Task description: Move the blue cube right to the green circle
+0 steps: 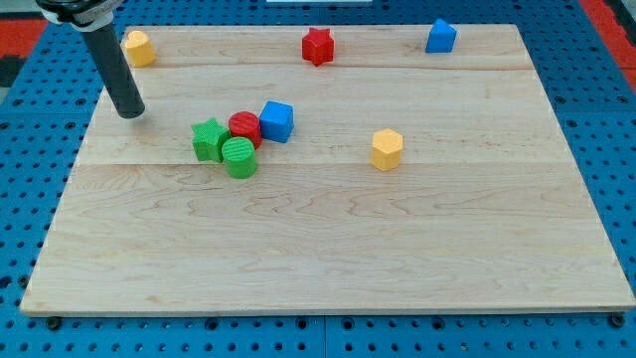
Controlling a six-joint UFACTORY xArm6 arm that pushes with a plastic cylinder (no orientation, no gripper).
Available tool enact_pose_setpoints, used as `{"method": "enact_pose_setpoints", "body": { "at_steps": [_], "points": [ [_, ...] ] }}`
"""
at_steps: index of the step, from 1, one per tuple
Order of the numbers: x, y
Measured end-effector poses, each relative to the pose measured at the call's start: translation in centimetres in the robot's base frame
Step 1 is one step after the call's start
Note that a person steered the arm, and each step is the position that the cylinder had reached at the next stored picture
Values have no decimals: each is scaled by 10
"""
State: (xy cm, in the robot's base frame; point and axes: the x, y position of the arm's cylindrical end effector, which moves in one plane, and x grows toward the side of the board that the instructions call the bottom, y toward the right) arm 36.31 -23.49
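Observation:
The blue cube [277,121] sits on the wooden board, touching the right side of a red cylinder [244,127]. The green circle, a green cylinder [238,158], lies just below the red one, down and to the left of the blue cube. A green star [209,139] touches the cluster on its left. My tip [130,112] rests on the board well to the left of the cluster, apart from every block.
A yellow block [138,48] sits at the top left near the rod. A red star [317,46] is at the top centre, a blue triangular block [440,37] at the top right, and a yellow hexagon [387,149] right of centre.

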Motion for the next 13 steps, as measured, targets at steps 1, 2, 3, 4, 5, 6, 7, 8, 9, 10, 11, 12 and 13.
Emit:
{"method": "enact_pose_setpoints", "body": {
  "at_steps": [1, 2, 3, 4, 5, 6, 7, 8, 9, 10, 11, 12, 13],
  "points": [
    [0, 0],
    [-2, 3],
    [-18, 30],
    [-29, 48],
    [-28, 48],
    [-28, 51],
    [-28, 53],
    [-28, 53],
    [-28, 61],
    [-28, 85],
    [-34, 116],
    [-37, 132],
    [-37, 170]
  ]
}}
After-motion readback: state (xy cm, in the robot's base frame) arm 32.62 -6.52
